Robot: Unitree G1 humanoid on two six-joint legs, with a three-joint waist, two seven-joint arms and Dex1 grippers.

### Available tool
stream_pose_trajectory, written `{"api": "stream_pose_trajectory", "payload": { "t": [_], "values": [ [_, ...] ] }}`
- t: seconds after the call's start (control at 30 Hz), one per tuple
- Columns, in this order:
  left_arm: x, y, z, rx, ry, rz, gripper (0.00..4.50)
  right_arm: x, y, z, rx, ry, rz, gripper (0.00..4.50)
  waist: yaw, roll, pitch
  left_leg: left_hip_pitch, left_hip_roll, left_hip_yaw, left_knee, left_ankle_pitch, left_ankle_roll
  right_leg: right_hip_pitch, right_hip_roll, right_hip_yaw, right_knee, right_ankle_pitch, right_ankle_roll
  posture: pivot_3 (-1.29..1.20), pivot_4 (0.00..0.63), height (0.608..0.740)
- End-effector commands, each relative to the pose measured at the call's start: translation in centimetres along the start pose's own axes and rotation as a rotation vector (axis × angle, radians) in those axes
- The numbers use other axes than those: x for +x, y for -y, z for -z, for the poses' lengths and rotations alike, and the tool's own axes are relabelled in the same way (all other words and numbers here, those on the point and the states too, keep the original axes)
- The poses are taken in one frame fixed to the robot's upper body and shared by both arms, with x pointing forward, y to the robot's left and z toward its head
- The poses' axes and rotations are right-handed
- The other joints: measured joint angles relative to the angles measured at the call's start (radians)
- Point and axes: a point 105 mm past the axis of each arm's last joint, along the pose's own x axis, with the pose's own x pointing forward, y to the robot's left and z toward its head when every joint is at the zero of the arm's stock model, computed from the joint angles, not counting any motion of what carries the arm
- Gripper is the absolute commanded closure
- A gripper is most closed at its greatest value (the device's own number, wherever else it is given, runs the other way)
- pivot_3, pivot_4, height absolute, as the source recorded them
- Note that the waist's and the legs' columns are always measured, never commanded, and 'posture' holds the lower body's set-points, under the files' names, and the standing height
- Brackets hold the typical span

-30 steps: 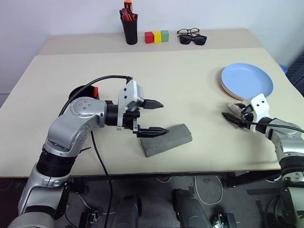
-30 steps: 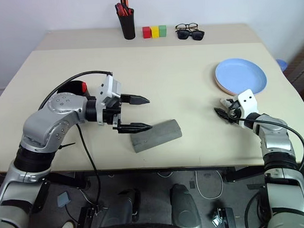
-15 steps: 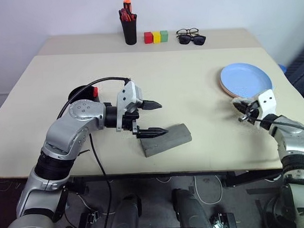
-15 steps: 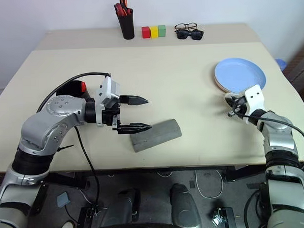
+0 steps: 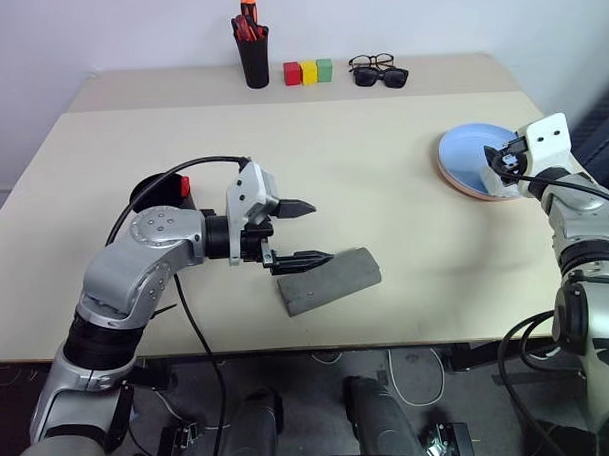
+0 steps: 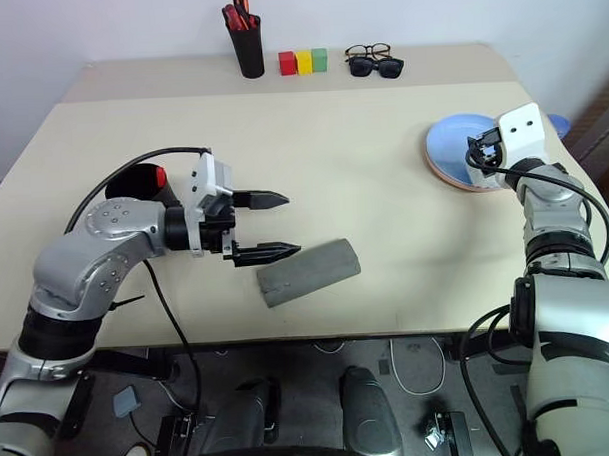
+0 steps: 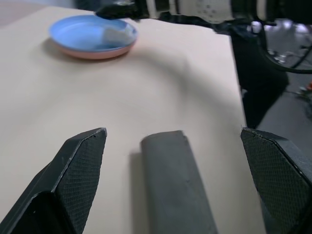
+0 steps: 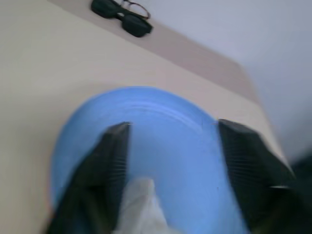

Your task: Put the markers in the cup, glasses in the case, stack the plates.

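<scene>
The grey case (image 5: 331, 279) lies shut near the table's front edge. My left gripper (image 5: 320, 231) hovers open just above its left end, one finger on each side of the case (image 7: 173, 185) in the left wrist view. Behind that arm stands the black cup (image 5: 153, 188) with a red marker (image 5: 184, 184) poking out. At the right, the blue plate (image 5: 467, 152) rests on the pink plate (image 5: 453, 183). My right gripper (image 8: 173, 127) hangs open over the blue plate, above a small whitish lump (image 8: 139, 204). The glasses lie at the back of the table.
Along the back edge stand a slim black pen cup (image 5: 254, 65) with red markers, three coloured blocks (image 5: 308, 72), and thick-rimmed spectacles (image 5: 374, 61) beside sunglasses (image 5: 384, 77). The table's right edge runs just beyond the plates.
My right gripper has risen from the table near the front and moved away over the blue plate, and its fingers are now opening. The left gripper has stayed in place.
</scene>
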Motion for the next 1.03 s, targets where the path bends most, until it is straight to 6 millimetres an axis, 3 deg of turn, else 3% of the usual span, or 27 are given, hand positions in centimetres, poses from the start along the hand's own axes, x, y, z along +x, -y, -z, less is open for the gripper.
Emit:
{"api": "stream_pose_trajectory", "payload": {
  "t": [0.03, 0.17, 0.27, 0.37, 0.53, 0.77, 1.03],
  "values": [
    [-0.5, -0.7, -1.2, 0.074, 0.062, -0.113, 0.0, -0.1, 2.0, -2.7, -0.009, 0.105, 0.061, 1.18, 0.0, 0.0, 0.0, 0.0, 0.0, 0.0, 0.0, 0.0, 0.0, 0.0, 0.0, 0.0, 0.0, 0.001, 0.001, 0.0, 0.15, 0.74],
    [-1.0, -1.1, -0.5, 0.091, 0.17, -0.234, 0.0, -1.5, 1.9, -3.2, 0.045, 0.21, -0.054, 1.18, 0.0, 0.0, 0.0, 0.0, 0.0, 0.0, 0.0, 0.0, 0.0, 0.001, 0.0, 0.0, -0.001, 0.001, 0.002, 0.0, 0.15, 0.74],
    [-1.4, -0.8, 1.2, 0.089, 0.138, -0.271, 0.0, -3.5, 1.4, -2.7, 0.036, 0.258, -0.196, 1.18, 0.005, 0.0, 0.0, 0.0, 0.0, 0.0, -0.001, 0.0, 0.0, 0.001, 0.0, 0.0, -0.001, 0.001, 0.002, 0.0, 0.15, 0.74],
    [-1.9, -0.9, 2.7, 0.02, 0.123, -0.299, 0.0, -6.7, 1.4, -2.1, 0.025, 0.262, -0.313, 1.18, 0.014, 0.0, 0.0, 0.0, 0.0, -0.001, -0.001, 0.0, 0.0, 0.001, 0.0, 0.0, -0.001, 0.001, 0.002, 0.0, 0.15, 0.74],
    [-2.7, -0.3, 3.4, 0.004, 0.148, -0.28, 0.0, -12.9, 1.1, -1.7, 0.052, 0.184, -0.448, 1.18, 0.026, 0.003, -0.001, 0.001, 0.0, 0.0, 0.001, 0.0, 0.0, 0.001, 0.0, 0.0, 0.0, -0.001, 0.0, 0.0, 0.15, 0.74],
    [-4.3, 0.3, 4.7, -0.005, 0.12, -0.293, 0.0, -19.3, 0.3, -0.1, 0.135, 0.042, -0.482, 1.18, 0.025, 0.003, -0.002, 0.002, 0.001, 0.003, 0.004, 0.0, 0.0, 0.002, 0.0, 0.002, 0.0, -0.003, 0.0, 0.0, 0.15, 0.74],
    [-5.3, 1.5, 6.0, -0.037, 0.063, -0.284, 0.0, -21.1, -0.1, 2.0, 0.181, -0.01, -0.425, 1.18, 0.027, 0.002, -0.002, 0.0, 0.001, 0.003, 0.006, -0.001, 0.0, 0.002, -0.001, 0.002, -0.002, -0.003, 0.0, 0.0, 0.15, 0.74]
  ]
}}
